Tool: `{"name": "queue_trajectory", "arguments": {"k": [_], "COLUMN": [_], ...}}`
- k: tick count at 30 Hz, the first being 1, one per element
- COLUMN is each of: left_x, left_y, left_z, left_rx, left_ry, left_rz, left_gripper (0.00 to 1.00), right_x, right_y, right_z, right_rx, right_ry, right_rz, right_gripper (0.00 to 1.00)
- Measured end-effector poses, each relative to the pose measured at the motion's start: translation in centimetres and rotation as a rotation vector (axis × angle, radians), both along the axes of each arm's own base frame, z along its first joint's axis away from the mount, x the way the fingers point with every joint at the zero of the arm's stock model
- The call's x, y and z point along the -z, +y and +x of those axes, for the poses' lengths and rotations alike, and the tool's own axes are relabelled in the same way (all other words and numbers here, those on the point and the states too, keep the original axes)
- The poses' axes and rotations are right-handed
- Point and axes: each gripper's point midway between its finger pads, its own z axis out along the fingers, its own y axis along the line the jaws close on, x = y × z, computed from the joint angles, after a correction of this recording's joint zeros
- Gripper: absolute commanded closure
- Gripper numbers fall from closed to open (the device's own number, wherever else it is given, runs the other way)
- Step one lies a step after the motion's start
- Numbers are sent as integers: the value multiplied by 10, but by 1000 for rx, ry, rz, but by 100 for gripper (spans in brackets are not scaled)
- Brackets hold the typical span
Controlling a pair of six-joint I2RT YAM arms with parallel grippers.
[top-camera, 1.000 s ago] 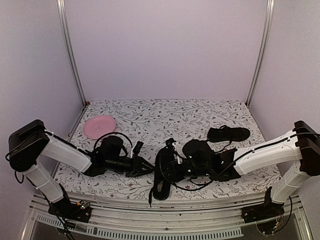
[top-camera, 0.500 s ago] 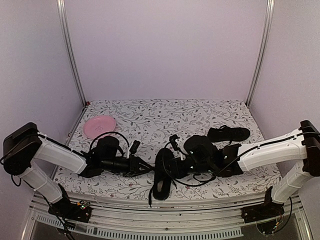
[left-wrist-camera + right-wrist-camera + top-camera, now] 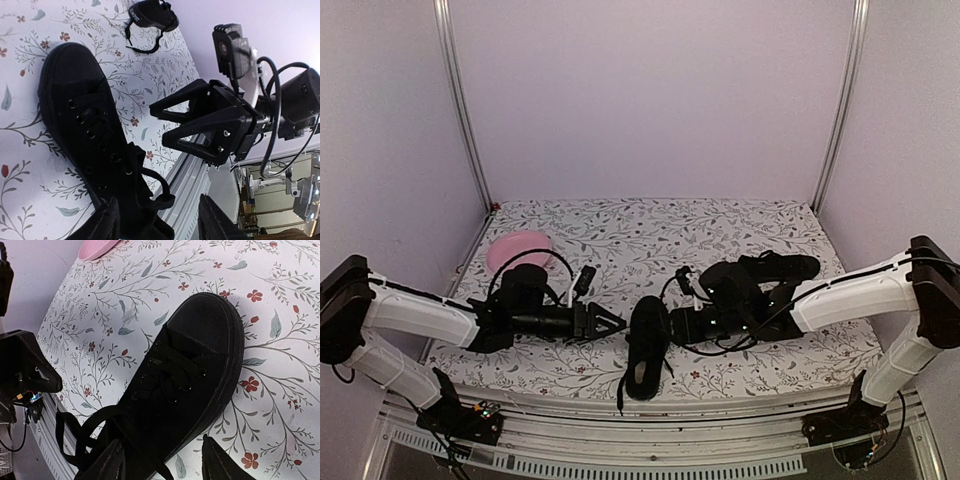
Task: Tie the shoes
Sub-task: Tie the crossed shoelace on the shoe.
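I am drawing both tools back from the near shoe (image 3: 645, 345) at the surface's (image 3: 620, 235) front edge. The left tool (image 3: 615, 322) and right tool (image 3: 157, 124) are gaping, empty. The laces (image 3: 75, 440) are seemingly lying untied, and the far shoe (image 3: 775, 268) is waiting behind.

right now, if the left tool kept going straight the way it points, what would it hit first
Probably the nearer all-black lace-up canvas shoe: the left tool points at its ankle end and loose laces, just ahead of its open fingers. The right tool sits beyond that. Depth is uncertain.
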Motion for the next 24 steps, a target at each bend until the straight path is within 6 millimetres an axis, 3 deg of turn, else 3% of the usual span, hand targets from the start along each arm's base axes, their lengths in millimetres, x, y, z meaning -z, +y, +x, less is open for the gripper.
{"name": "queue_trajectory", "arguments": {"k": [4,11,24], "left_x": [-4,14,33], "left_y": [-6,-18,-23], "left_z": [4,6,-5], "left_rx": [8,38,81], "left_ry": [-11,30,83], "left_rz": [10,58,108], "left_gripper": [47,48,67], "right_x": [4,22,21], "right_y": [3,18,29], "right_z": [3,-3,-10], "right_rx": [-21,-106,-185], "right_ry": [4,27,20], "right_rz": [9,0,37], "right_gripper": [47,52,87]}}
